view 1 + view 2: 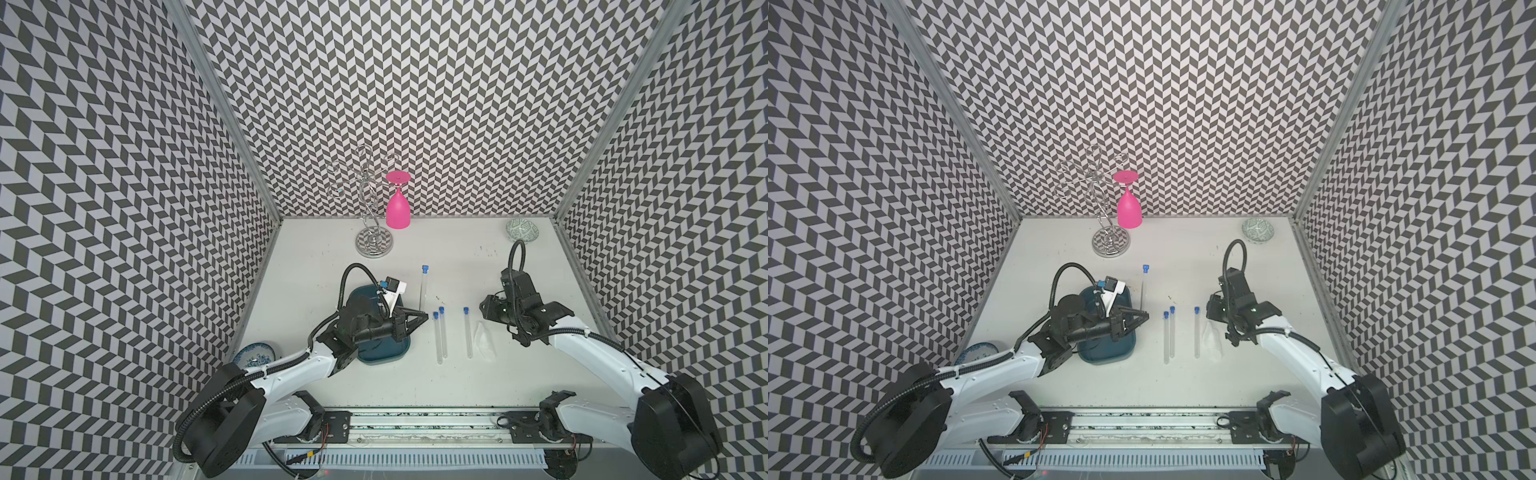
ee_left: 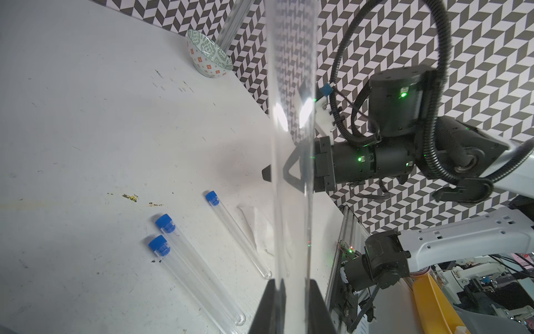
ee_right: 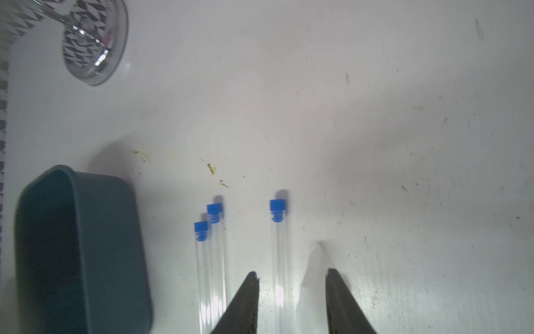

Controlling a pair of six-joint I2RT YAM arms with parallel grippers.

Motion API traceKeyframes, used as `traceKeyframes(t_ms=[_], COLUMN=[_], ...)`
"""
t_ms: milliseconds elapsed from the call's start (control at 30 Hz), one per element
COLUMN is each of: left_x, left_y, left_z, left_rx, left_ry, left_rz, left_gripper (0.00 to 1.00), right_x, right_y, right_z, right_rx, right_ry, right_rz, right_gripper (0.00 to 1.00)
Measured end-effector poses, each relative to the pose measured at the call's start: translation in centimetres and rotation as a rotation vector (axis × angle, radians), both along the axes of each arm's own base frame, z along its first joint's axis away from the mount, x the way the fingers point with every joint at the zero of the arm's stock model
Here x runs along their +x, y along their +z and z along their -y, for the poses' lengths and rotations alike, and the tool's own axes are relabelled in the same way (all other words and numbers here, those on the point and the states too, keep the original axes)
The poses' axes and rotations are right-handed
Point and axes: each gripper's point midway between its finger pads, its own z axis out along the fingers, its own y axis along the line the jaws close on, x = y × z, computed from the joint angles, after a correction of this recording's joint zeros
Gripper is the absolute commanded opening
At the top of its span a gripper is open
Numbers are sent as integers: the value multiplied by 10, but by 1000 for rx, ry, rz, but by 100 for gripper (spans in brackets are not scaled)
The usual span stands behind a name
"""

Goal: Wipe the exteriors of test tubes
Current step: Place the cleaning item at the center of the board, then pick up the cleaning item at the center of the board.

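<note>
My left gripper point(image 1: 424, 316) is shut on the round bottom end of one test tube point(image 1: 424, 291), a clear tube with a blue cap that points away toward the back wall. In the left wrist view this tube point(image 2: 291, 144) rises from between the jaws. Three more capped test tubes lie side by side on the table: a touching pair point(image 1: 437, 338) point(image 1: 444, 332) and a single one point(image 1: 467, 332). A crumpled white tissue point(image 1: 485, 340) lies just right of the single tube. My right gripper point(image 3: 291, 277) hovers open above the tissue point(image 3: 313, 269) and holds nothing.
A teal tray point(image 1: 399, 353) sits under my left wrist. A chrome glass rack point(image 1: 374, 245) with a pink glass point(image 1: 397, 208) stands at the back. A green patterned bowl point(image 1: 522, 230) is at the back right, and a blue-and-white bowl point(image 1: 255, 353) is at the left edge.
</note>
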Motion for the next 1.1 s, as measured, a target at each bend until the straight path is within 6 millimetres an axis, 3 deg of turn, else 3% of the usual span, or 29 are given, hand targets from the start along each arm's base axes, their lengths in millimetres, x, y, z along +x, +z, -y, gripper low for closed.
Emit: traceKeyframes(t_ms=[133,233,367,467,800,1100], left_x=[0,0,-1,-2,-2,-2], left_y=[0,0,0,1,0,0], left_z=[0,0,-1,-2,-2,-2], left_rx=[0,0,0,-2,-1,-1], left_ry=[0,0,1,1,1,1], left_rz=[0,0,0,3,1,1], left_gripper=[5,5,5,5,5,5], right_x=[1,-8,-26,-34,-37,-26], right_y=[2,-24,-63,-77,-96,-94], right_z=[-21,-22,-10,-3,1,-4], right_rx=[-4,-40,-104,-132,-164,-161], right_ry=[56,72,63,59,62,63], right_rz=[3,-63,-163,-201,-231,-203], right_gripper=[28,26,24,22,17,20])
